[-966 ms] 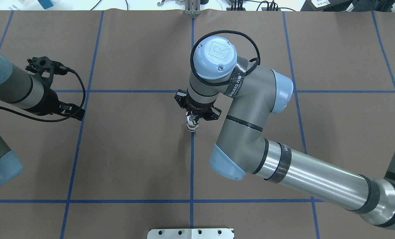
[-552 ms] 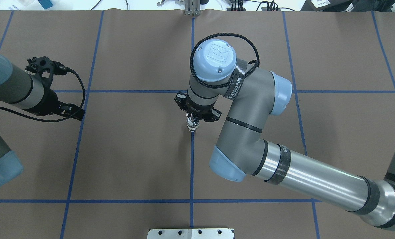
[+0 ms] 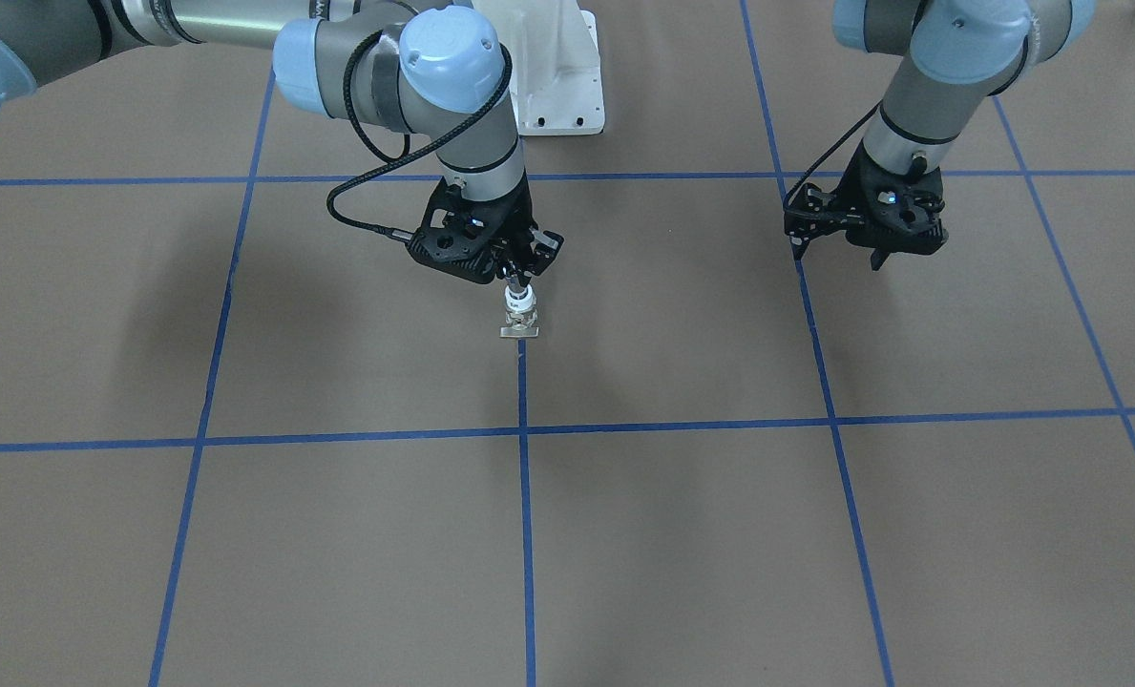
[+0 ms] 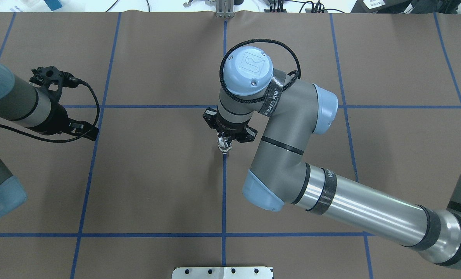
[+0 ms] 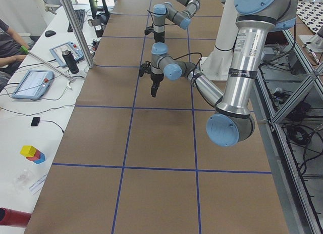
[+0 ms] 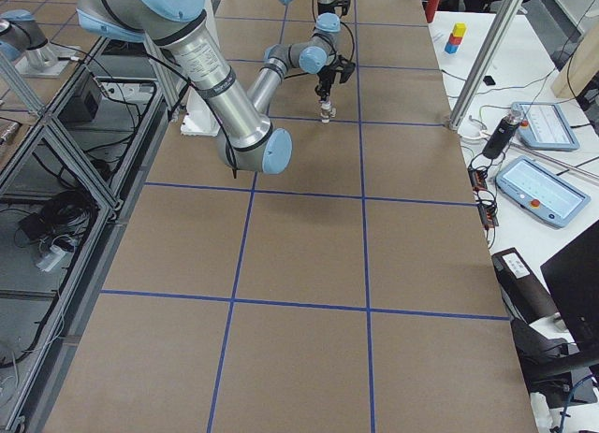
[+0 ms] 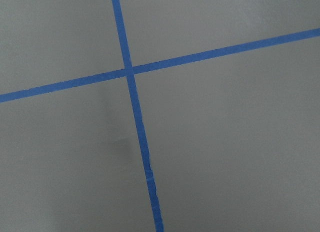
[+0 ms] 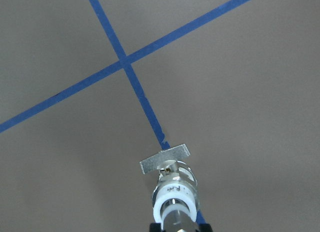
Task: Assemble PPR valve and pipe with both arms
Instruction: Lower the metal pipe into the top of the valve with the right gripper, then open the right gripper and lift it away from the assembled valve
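The right arm (image 4: 288,155) is made of matt grey jointed housings and a polished silver tube (image 4: 373,217) ringed with black bands. It has rounded light-blue caps (image 4: 247,70) at the joints, and the topmost cap bears an embossed logo and small screws. A black braided cable (image 4: 292,51) and a dark strap (image 4: 273,99) with pale lettering belong to its wrist. The left arm (image 3: 915,100) shares the grey and light blue and has its own black lead (image 4: 97,101). The right gripper (image 3: 516,279) and left gripper (image 3: 839,260) are black and angular, with skeletal frames; a tiny blue light shows on the left one.
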`<action>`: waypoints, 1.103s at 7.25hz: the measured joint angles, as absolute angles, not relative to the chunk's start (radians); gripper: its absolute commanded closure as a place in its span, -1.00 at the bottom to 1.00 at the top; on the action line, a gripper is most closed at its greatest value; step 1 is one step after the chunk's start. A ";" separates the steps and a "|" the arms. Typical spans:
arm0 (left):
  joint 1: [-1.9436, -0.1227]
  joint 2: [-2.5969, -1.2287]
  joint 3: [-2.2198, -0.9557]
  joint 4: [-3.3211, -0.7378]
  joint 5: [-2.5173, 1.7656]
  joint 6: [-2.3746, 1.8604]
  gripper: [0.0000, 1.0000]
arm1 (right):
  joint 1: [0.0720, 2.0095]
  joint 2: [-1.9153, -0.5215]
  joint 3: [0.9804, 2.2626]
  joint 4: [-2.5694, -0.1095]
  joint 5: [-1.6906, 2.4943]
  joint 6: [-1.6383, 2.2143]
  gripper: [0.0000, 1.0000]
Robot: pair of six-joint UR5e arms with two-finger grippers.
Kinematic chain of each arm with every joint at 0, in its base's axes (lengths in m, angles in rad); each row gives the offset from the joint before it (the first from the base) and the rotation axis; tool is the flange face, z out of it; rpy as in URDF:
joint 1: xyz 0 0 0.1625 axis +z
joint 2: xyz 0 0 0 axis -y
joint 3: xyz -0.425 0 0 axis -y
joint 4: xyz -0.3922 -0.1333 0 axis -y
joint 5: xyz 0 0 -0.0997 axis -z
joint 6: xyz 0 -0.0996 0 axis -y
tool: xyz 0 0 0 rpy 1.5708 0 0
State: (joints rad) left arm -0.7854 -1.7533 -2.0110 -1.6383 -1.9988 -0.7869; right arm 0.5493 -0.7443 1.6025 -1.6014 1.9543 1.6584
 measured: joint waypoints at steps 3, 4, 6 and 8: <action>-0.785 -1.753 -2.011 -1.638 -1.999 -0.787 -0.98 | 0.549 -0.743 1.601 -1.599 1.954 1.641 0.70; -0.785 -1.753 -2.011 -1.638 -1.999 -0.787 -0.97 | 0.549 -0.743 1.600 -1.598 1.954 1.637 0.00; -0.785 -1.753 -2.010 -1.638 -1.999 -0.789 -0.97 | 0.549 -0.743 1.600 -1.598 1.954 1.627 -0.25; -0.785 -1.753 -2.011 -1.638 -1.999 -0.791 -0.98 | 0.549 -0.744 1.600 -1.598 1.954 1.618 -0.45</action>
